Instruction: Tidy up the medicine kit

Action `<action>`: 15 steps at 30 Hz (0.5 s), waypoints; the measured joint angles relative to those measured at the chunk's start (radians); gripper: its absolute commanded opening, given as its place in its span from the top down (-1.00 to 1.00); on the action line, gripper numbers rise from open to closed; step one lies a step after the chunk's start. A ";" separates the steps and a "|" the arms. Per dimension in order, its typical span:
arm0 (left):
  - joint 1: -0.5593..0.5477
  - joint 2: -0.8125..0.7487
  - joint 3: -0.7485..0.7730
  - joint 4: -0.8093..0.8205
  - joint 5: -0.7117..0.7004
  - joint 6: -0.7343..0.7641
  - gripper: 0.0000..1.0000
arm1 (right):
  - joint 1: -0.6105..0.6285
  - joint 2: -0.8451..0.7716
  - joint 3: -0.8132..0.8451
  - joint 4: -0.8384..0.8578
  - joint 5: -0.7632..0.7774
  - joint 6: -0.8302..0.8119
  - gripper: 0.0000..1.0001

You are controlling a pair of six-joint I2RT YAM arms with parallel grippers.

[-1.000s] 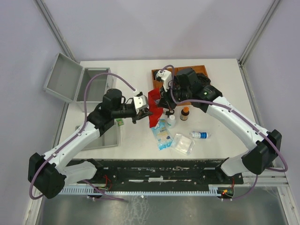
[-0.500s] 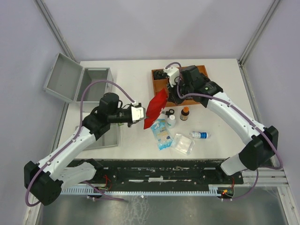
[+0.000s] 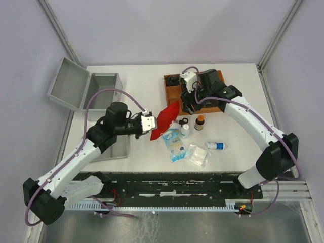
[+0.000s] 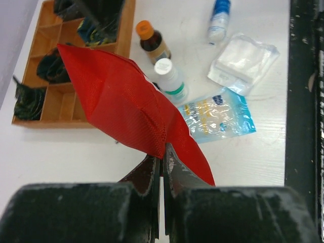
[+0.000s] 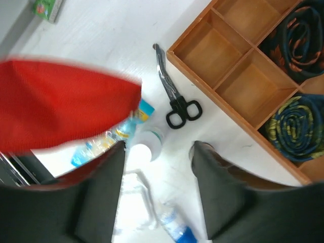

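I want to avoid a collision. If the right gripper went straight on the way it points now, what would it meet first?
Probably the red pouch just ahead of the open right gripper; depth is unclear, so the table beyond it is possible.

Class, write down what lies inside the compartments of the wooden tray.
Dark patterned rolls fill some compartments of the wooden tray; several are bare. From above, the right arm covers much of it, and the red pouch hides part in the left wrist view.

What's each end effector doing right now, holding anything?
Left end effector: closed on the red pouch.
Right end effector: open, holding nothing.
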 measured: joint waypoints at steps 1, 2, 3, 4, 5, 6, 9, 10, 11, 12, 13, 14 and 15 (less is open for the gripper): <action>-0.001 0.000 0.004 0.002 -0.032 -0.021 0.95 | -0.010 -0.001 0.002 -0.010 -0.024 -0.014 -0.57; -0.002 0.001 0.011 0.003 -0.069 -0.045 0.95 | -0.018 -0.003 0.010 -0.031 -0.051 -0.031 -0.62; -0.002 0.002 0.021 0.003 -0.120 -0.072 0.95 | -0.027 -0.005 0.023 -0.060 -0.083 -0.050 -0.65; -0.001 0.005 0.034 0.003 -0.166 -0.094 0.95 | -0.031 -0.009 0.035 -0.083 -0.112 -0.065 -0.67; 0.000 0.007 0.045 0.004 -0.209 -0.110 0.95 | -0.033 -0.014 0.049 -0.107 -0.140 -0.080 -0.68; 0.005 0.010 0.062 0.003 -0.275 -0.129 0.95 | -0.034 -0.024 0.063 -0.131 -0.173 -0.097 -0.68; 0.029 0.016 0.101 0.002 -0.437 -0.153 0.95 | -0.034 -0.073 0.074 -0.172 -0.231 -0.130 -0.68; 0.041 0.019 0.111 0.002 -0.487 -0.154 0.95 | -0.033 -0.093 0.074 -0.184 -0.245 -0.140 -0.69; 0.057 0.023 0.124 0.002 -0.546 -0.153 0.95 | -0.033 -0.113 0.071 -0.191 -0.254 -0.149 -0.68; 0.074 0.029 0.135 0.003 -0.603 -0.143 0.95 | -0.034 -0.130 0.064 -0.194 -0.262 -0.155 -0.68; 0.093 0.035 0.144 0.003 -0.656 -0.124 0.95 | -0.034 -0.145 0.053 -0.193 -0.268 -0.161 -0.68; 0.111 0.042 0.152 0.003 -0.697 -0.105 0.95 | -0.034 -0.159 0.038 -0.195 -0.272 -0.164 -0.68; 0.129 0.048 0.156 0.003 -0.729 -0.079 0.95 | -0.035 -0.168 0.023 -0.195 -0.275 -0.167 -0.68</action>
